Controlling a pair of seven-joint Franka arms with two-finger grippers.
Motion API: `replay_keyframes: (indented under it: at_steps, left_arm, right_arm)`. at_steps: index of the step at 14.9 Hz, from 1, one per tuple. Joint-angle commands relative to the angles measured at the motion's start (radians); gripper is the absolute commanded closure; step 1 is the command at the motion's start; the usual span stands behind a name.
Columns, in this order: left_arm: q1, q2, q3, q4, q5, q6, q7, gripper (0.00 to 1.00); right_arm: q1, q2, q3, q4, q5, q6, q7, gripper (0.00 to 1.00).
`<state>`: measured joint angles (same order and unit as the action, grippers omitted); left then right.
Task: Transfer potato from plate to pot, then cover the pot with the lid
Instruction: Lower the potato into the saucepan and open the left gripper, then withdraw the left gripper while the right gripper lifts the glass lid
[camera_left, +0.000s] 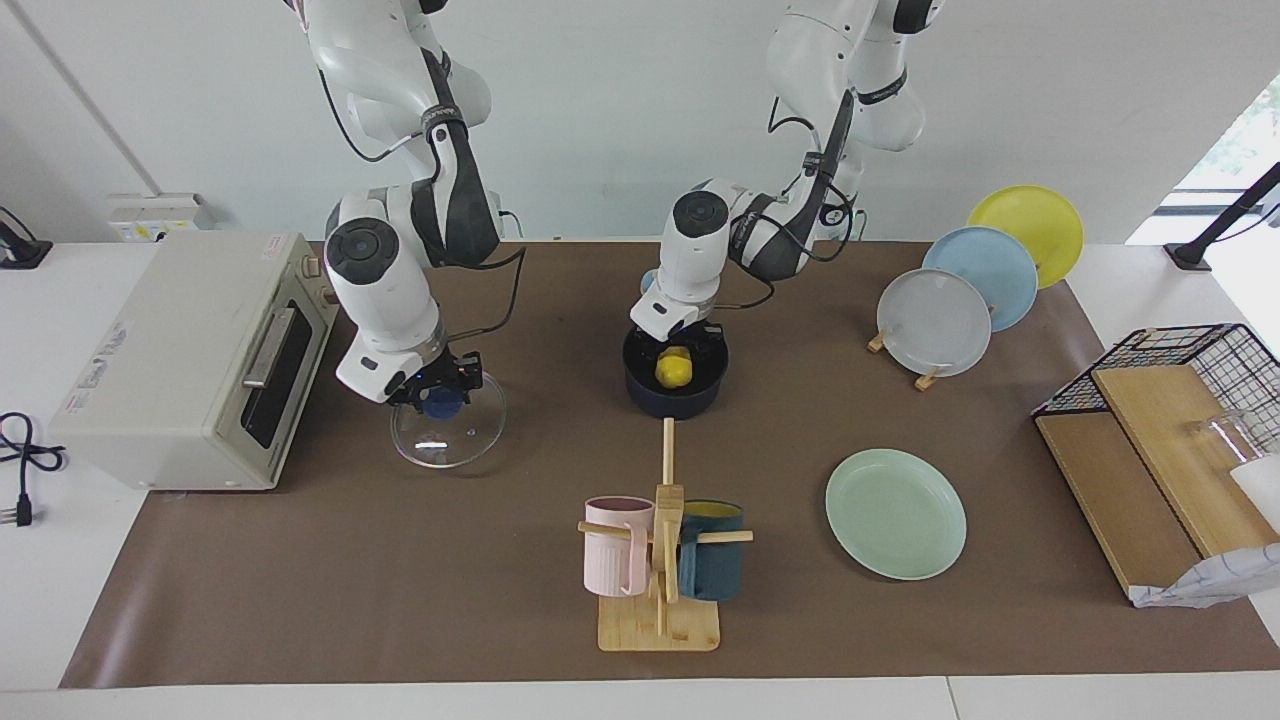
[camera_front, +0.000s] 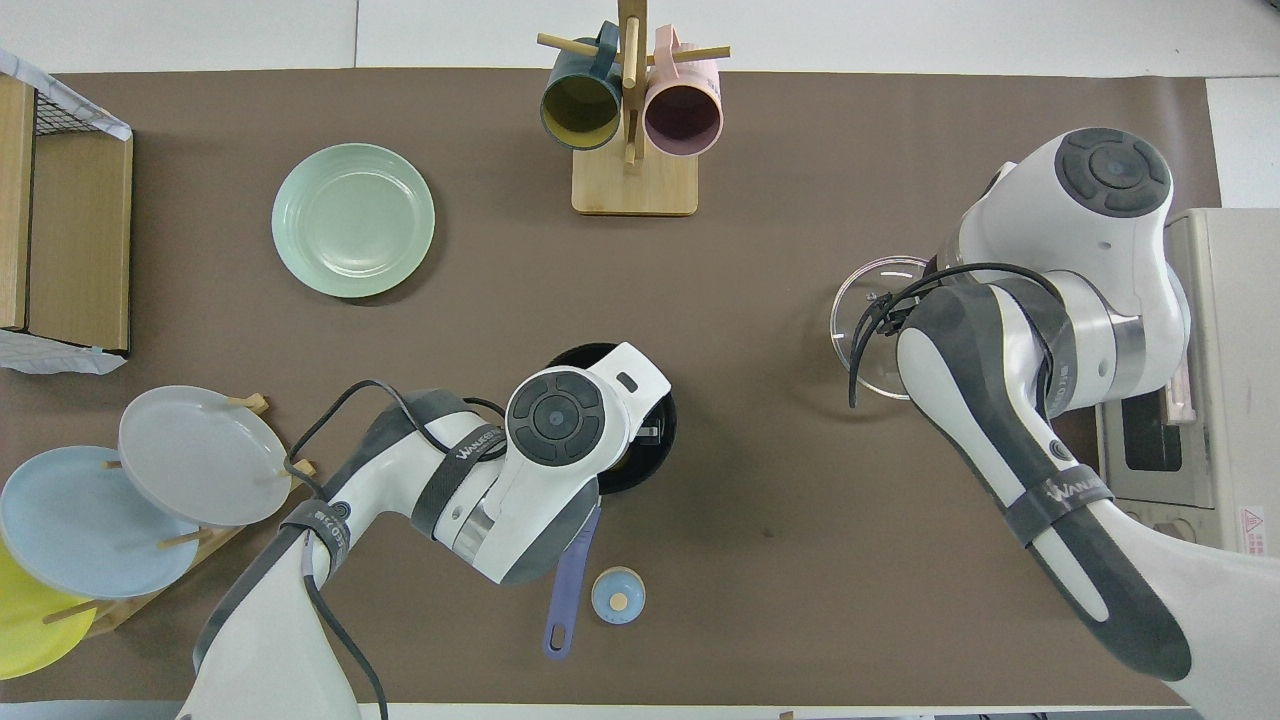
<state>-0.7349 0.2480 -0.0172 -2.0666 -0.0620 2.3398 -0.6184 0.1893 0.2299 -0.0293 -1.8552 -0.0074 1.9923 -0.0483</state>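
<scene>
The yellow potato (camera_left: 675, 370) is inside the dark navy pot (camera_left: 675, 402), in the middle of the table near the robots. My left gripper (camera_left: 676, 352) is down at the pot's mouth, right on the potato. In the overhead view the left hand covers most of the pot (camera_front: 662, 445) and hides the potato; the pot's blue handle (camera_front: 570, 590) points toward the robots. The mint-green plate (camera_left: 895, 512) lies bare, farther from the robots. The glass lid (camera_left: 450, 440) is held above the table beside the toaster oven. My right gripper (camera_left: 440, 390) holds its blue knob (camera_left: 443, 402).
A toaster oven (camera_left: 190, 360) stands at the right arm's end. A wooden mug tree (camera_left: 662, 560) with a pink and a teal mug stands far from the robots. A rack of upright plates (camera_left: 960, 300) and a wire basket (camera_left: 1180, 400) are at the left arm's end. A small blue-topped dome (camera_front: 618, 596) sits beside the pot handle.
</scene>
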Motion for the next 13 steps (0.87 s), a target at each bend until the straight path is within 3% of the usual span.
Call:
replay_keyframes:
  at_steps: [1,6,8,13]
  left_arm:
    - [0.009,-0.058,0.022,0.046,0.013,-0.096,0.026,0.0]
    - [0.214,-0.168,0.016,0.285,-0.024,-0.468,0.164,0.0]
    - [0.308,-0.222,0.025,0.35,-0.025,-0.554,0.228,0.0]
    - [0.535,-0.268,0.029,0.379,-0.006,-0.631,0.494,0.0]
  right_arm:
    - [-0.005,0.006,0.006,0.027,0.012,-0.027,0.01,1.0]
    - [0.039,-0.007,0.009,0.048,0.014,-0.068,0.021,1.0]
    - [0.09,-0.026,0.02,0.095,0.03,-0.122,0.094,1.0]
    - [0.255,-0.127,0.049,0.099,0.041,-0.161,0.365,1.0]
